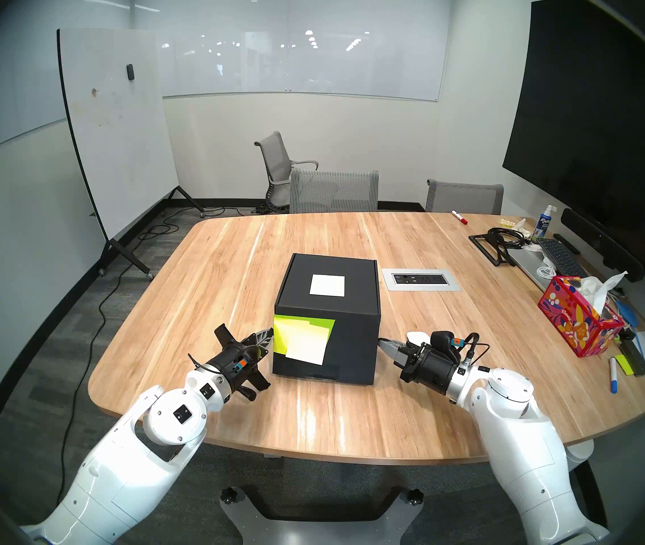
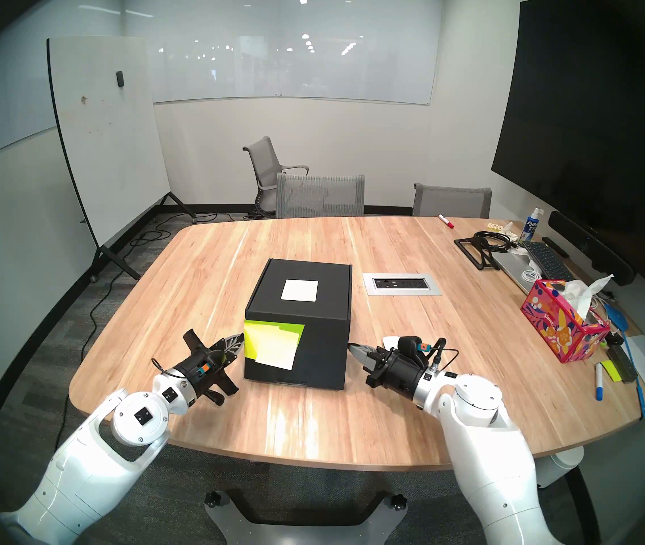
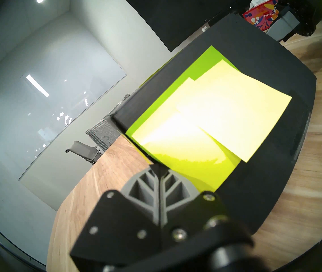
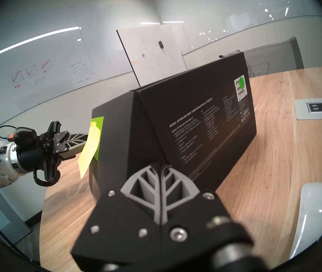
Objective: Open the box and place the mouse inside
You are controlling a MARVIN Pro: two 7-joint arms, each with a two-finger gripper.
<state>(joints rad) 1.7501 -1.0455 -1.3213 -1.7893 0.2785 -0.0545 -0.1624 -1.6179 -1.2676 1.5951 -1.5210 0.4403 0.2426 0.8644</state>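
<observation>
Box (image 1: 328,324) is sitting closed; mouse (image 1: 418,336) is mostly hiding behind the right end effector (image 1: 382,341). Both end effectors, left (image 1: 269,334) too, are pinched closed, holding nothing.

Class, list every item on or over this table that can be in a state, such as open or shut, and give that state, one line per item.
box: lid shut, upright on the table.
mouse: lying on the table right of the box, not held.
left gripper: shut, tip at the box's front left edge.
right gripper: shut, tip at the box's front right corner.
tissue box: open, a tissue sticking out.
</observation>
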